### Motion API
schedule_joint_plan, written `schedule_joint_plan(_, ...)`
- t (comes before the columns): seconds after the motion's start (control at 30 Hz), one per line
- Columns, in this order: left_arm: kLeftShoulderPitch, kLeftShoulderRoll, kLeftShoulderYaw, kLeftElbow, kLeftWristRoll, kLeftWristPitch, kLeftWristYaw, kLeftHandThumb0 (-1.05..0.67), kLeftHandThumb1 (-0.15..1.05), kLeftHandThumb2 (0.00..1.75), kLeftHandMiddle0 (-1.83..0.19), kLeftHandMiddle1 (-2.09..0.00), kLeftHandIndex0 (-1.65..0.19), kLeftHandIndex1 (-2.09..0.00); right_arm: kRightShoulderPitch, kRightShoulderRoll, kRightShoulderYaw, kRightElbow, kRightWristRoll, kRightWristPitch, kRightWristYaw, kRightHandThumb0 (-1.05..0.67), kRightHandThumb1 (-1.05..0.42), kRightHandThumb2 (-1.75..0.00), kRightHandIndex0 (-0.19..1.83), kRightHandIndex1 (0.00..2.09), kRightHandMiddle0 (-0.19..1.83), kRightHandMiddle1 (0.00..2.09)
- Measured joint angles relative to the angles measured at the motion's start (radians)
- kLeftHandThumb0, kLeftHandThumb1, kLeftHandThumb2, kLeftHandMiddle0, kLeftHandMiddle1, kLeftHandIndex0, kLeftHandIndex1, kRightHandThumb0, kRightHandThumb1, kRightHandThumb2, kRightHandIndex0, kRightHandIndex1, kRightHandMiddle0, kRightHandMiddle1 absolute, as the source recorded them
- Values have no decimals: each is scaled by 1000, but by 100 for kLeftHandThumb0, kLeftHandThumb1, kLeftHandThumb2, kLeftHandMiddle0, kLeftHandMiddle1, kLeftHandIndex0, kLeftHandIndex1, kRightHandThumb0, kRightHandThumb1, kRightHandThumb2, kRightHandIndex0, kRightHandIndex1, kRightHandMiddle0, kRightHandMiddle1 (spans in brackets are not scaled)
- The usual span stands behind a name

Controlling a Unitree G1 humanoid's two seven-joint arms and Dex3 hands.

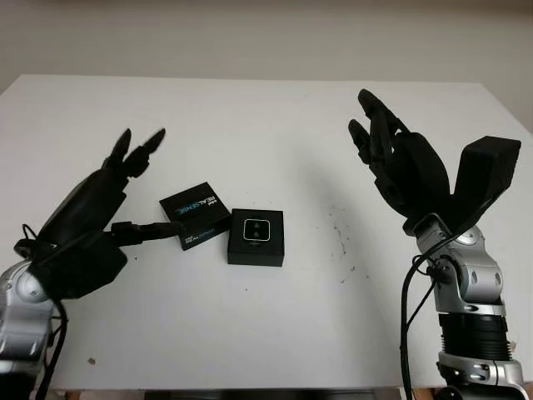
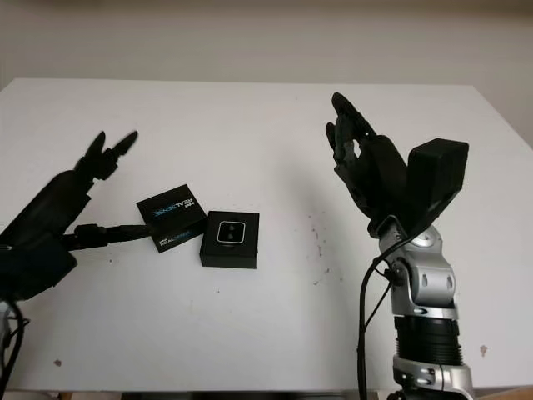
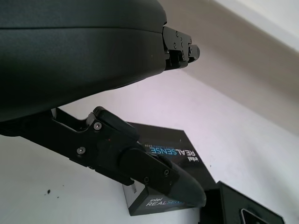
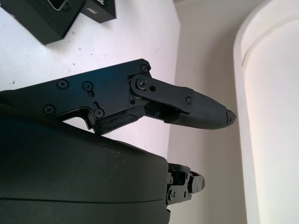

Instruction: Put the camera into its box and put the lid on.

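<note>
While the box, with the camera seated inside, sits at frame centre, its lid lies touching it on the left. Left hand at lower left and right hand at right hold nothing. From the left wrist, a fingertip overlaps the lid's lettering.

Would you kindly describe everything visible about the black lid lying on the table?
The lid is a flat, square black piece, seemingly cardboard, printed with white and blue "RealSense" lettering on top and side. It lies flat and turned at an angle on the white table, just left of the open box, their corners close together. The left hand is open beside it, one fingertip at its near edge.
</note>
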Motion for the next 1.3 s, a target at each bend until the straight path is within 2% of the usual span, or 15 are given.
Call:
schedule_joint_plan(0.3, -91, -18, -92, 148, 32, -48, 7, -73, 86, 6, 8, -5, 1, -5, -3, 16, -7, -9, 29, 25, -42, -73, -105, -71, 1, 5, -6, 19)
schedule_joint_plan(0.53, -101, -24, -144, 170, 86, -28, 16, -62, 86, 5, 10, -5, 2, -5, -3, 19, -8, -12, 32, 34, -49, -73, -105, -70, 2, 5, -6, 23)
schedule_joint_plan(0.8, -133, -14, -193, 219, 150, -44, 18, -62, 86, 6, 9, -6, 1, -6, -3, 20, -8, -12, 35, 37, -48, -72, -105, -70, 2, 5, -12, 34)
schedule_joint_plan(0.9, -152, -7, -211, 258, 179, -77, 36, -61, 86, 5, 7, -6, -2, -7, -2, 20, -8, -12, 35, 37, -40, -72, -105, -70, 2, 6, -18, 49)
schedule_joint_plan(1.03, -174, -7, -217, 317, 176, -127, 59, -55, 88, 6, 3, -7, -8, -8, 0, 20, -8, -12, 35, 37, -41, -71, -105, -70, 3, 6, -19, 54)
schedule_joint_plan(1.2, -185, -24, -214, 395, 119, -218, 103, -35, 102, 8, -18, -10, -25, -11, 8, 21, -7, -12, 35, 37, -41, -72, -105, -69, 3, 6, -19, 54)
schedule_joint_plan(1.3, -191, -26, -215, 440, 114, -269, 130, -29, 104, 12, -29, -11, -31, -12, 13, 20, -8, -12, 35, 37, -42, -71, -105, -68, 2, 5, -19, 53)
